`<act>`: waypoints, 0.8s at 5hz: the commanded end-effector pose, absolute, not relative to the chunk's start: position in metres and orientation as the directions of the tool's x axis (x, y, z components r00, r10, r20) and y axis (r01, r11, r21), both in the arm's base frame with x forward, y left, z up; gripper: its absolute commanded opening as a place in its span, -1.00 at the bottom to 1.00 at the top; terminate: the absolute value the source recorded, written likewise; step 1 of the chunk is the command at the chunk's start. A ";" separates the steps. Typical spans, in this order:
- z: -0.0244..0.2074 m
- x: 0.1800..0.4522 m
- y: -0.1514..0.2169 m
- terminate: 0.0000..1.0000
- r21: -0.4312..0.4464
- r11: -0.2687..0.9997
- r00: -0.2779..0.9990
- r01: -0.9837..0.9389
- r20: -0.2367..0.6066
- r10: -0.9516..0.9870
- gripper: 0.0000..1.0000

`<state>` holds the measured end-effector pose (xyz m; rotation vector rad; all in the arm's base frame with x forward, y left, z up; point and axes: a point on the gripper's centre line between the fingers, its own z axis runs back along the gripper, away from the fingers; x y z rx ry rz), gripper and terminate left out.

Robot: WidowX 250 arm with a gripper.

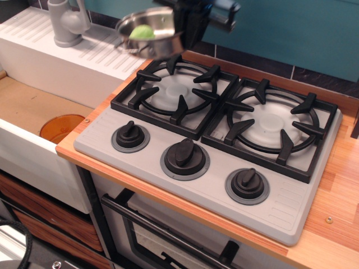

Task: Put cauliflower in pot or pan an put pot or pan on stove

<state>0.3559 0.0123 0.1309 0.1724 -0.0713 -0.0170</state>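
Note:
The shiny steel pan (147,31) hangs tilted in the air above the back left corner of the stove (207,140), held by its right rim. The light-green cauliflower (142,32) lies inside it. My black gripper (182,31) comes down from the top edge and is shut on the pan's rim; most of it is cut off by the frame. Below the pan, the left burner grate (174,92) is bare, as is the right burner grate (275,126).
A white ridged sink unit (67,56) with a grey faucet (66,21) stands to the left. An orange bowl (61,128) sits low in the basin. Three black knobs (184,157) line the stove's front. A teal wall rises behind.

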 end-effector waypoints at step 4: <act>0.118 0.372 -0.078 -1.00 0.178 0.983 0.985 -0.050 0.172 0.019 -1.00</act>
